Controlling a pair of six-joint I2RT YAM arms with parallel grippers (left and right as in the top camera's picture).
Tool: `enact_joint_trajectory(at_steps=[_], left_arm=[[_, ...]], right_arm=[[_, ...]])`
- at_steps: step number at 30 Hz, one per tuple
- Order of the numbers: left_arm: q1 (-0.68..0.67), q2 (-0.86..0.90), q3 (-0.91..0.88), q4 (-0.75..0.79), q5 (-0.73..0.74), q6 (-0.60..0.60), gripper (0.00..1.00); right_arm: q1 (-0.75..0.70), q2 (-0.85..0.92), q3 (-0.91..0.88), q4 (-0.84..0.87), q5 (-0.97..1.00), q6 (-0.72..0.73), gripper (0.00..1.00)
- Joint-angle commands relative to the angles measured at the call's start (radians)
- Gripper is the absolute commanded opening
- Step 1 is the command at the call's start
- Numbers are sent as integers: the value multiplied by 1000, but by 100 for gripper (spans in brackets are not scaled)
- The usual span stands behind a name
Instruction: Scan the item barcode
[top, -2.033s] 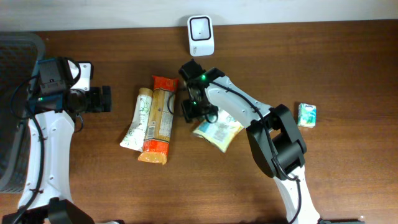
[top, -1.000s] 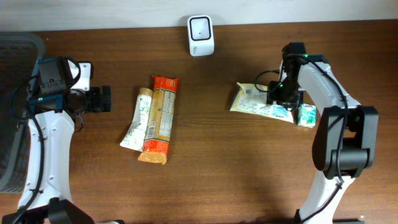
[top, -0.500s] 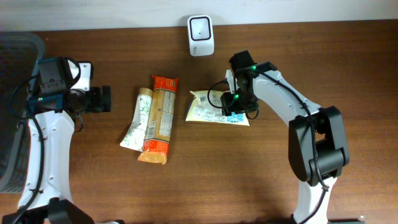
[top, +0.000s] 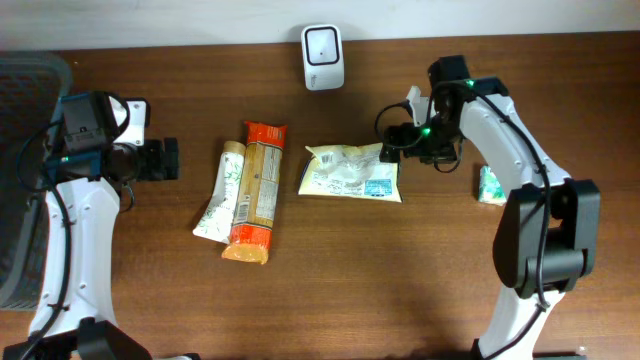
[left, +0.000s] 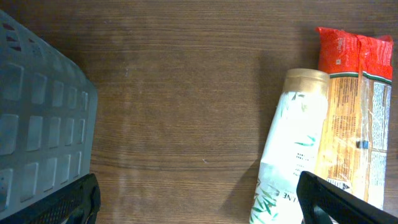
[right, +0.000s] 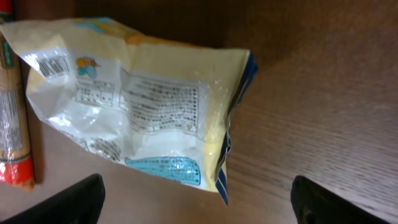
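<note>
**Bag flat on the desk, barcode up, both claws empty**

The desk is dark brown wood, bare across its near half, and it runs back to a pale wall at the far edge. A grey basket sits at the left end. The left claw hangs beside it, spread wide with nothing between its fingers. The right claw is spread as well and holds nothing. It hovers at the right end of the snack bag. The bag lies flat in the middle of the desk, on the near side of the scanner and apart from it. Left of the bag lie an orange packet and a white tube, touching side by side. A small green pack sits further right.

The barcode shows on the bag's upper face, at the end toward the orange packet. To my eye the scan can't happen where the bag lies. The claw would do best to pinch the right edge, clear of the bars, then lift and tilt the barcode corner toward the scanner. The crinkly film needs to stay smooth so the bars read.
</note>
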Motion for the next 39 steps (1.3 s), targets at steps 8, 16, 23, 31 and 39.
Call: enact_joint_trajectory(at_steps=[8, 16, 23, 31, 39], left_arm=[[3, 1, 3, 2, 7, -8, 99], [3, 1, 3, 2, 7, -8, 99], [3, 1, 3, 2, 7, -8, 99], [2, 1, 3, 2, 7, -8, 99], [3, 1, 3, 2, 7, -8, 99]], right_arm=[[78, 220, -90, 282, -274, -22, 98], [87, 303, -89, 338, -282, 95, 4], [55, 11, -87, 252, -394, -73, 4], [55, -175, -87, 241, -370, -141, 4], [134, -97, -88, 222, -102, -103, 4]])
